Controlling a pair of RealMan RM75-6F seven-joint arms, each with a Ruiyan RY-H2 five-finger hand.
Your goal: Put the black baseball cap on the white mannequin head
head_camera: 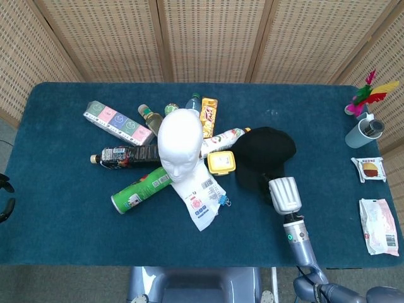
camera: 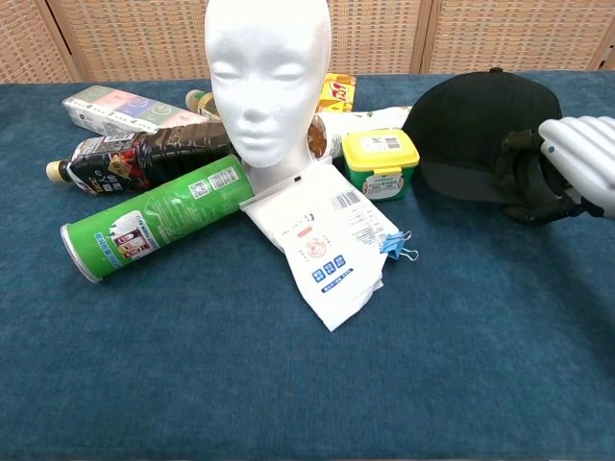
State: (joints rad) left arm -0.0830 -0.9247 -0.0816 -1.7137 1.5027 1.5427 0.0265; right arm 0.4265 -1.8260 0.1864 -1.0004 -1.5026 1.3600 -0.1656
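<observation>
— While the right hand (camera: 567, 168) grips the black cap (camera: 480, 139) by its brim, where does the cap sit?

— One cap, right of the one white mannequin head (camera: 267, 82). From the chest view it looks raised off the blue table (camera: 192, 384), though I cannot tell for certain. Dark fingers (camera: 524, 178) wrap the brim edge. Its crown stands just beside one yellow-lidded tub (camera: 381, 163).

— Count the clutter.

— Around the head's base: one dark bottle (camera: 135, 158), one green can (camera: 149, 219), one white packet (camera: 322, 240) with one blue clip (camera: 396, 245), one pastel box (head_camera: 118, 122), one orange snack bag (head_camera: 208, 108). Far right: one cup (head_camera: 365, 131), two wrapped snacks (head_camera: 371, 168), one feathered toy (head_camera: 369, 95).

— Left hand?

— Only the head camera shows it, at the far left edge.
</observation>
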